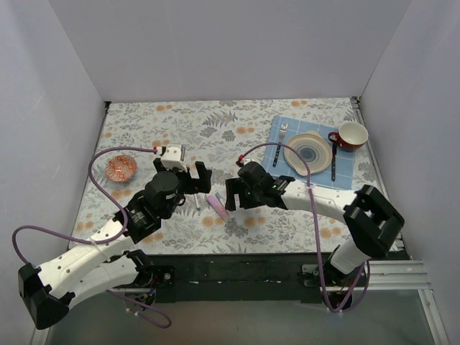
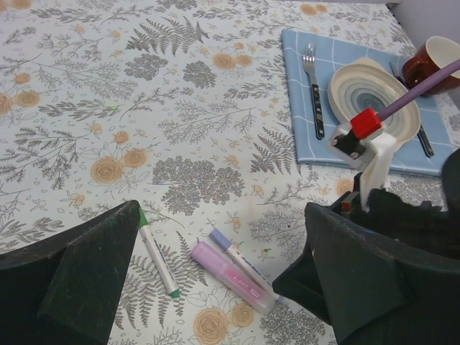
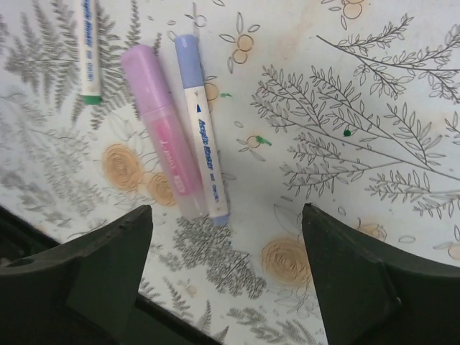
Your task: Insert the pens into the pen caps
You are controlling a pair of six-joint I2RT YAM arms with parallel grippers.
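Judging the pink pen light, stiff, slippery, we advise gripping mid-barrel; left claw and right claw gape empty.

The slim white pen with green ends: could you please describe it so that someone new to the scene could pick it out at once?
On the fern-patterned tablecloth, three pens lie near the front middle. The slim white pen with green ends lies apart, left of a side-by-side pair: a thick pink-lilac pen and a white pen with a lilac-blue cap. Only it shows green.
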